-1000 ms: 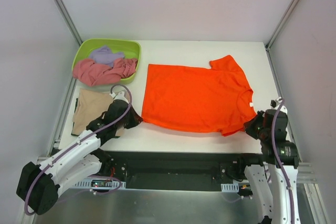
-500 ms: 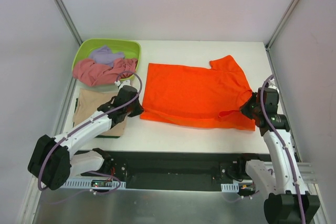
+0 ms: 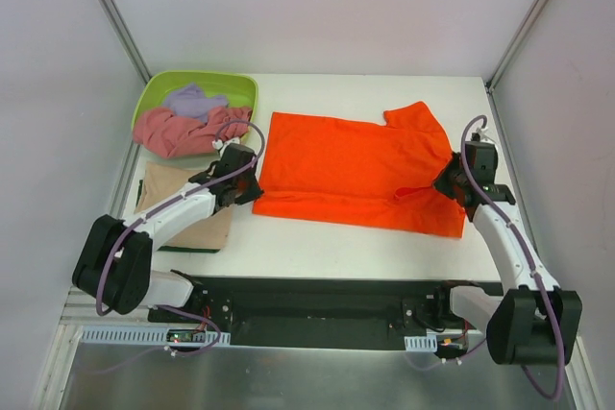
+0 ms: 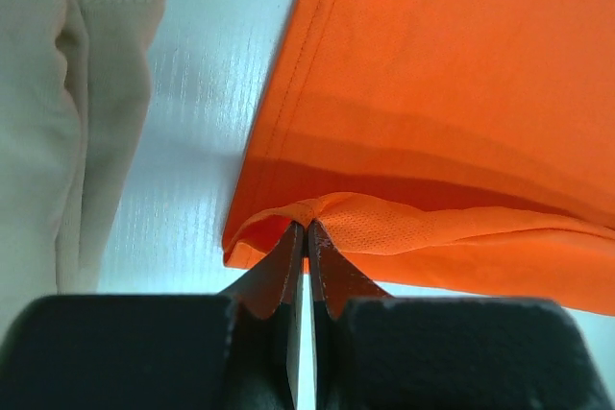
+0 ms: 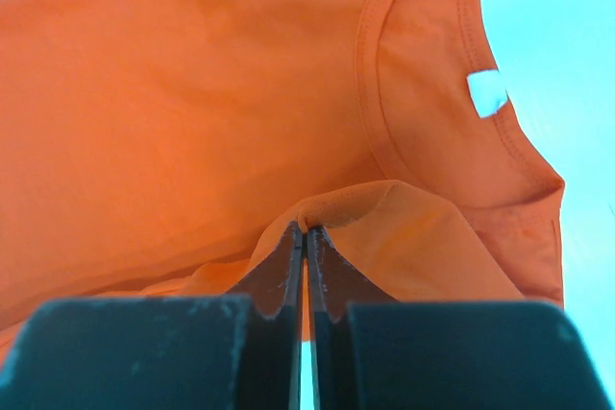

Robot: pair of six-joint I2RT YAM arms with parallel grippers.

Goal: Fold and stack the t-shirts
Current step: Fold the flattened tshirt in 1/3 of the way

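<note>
Now, left jaws: pinched tight on the near-left hem corner of the orange t-shirt (image 3: pixel 356 165); the left wrist view shows a small fold of cloth caught between them.
Right jaws: likewise closed on a fold of the same shirt, at its near-right edge just beside the collar and its white tag (image 5: pixel 485 93).
Counter (image 3: pixel 317 247): white, bare along its near strip in front of the shirts.
Tan t-shirt (image 3: pixel 195 229): folded, lying at the near-left of the counter, partly under the left arm, just beside the orange hem but apart from it.
Orange t-shirt, position: spread across the middle of the counter, collar to the right, near edge doubled over onto the rest, far sleeve lying flat.
Green tub (image 3: pixel 207 81): at the far-left corner, behind the tan shirt.
Pink t-shirt (image 3: pixel 168 132): crumpled in the tub's near side.
Lavender t-shirt (image 3: pixel 192 100): bunched in the tub behind the pink one.
</note>
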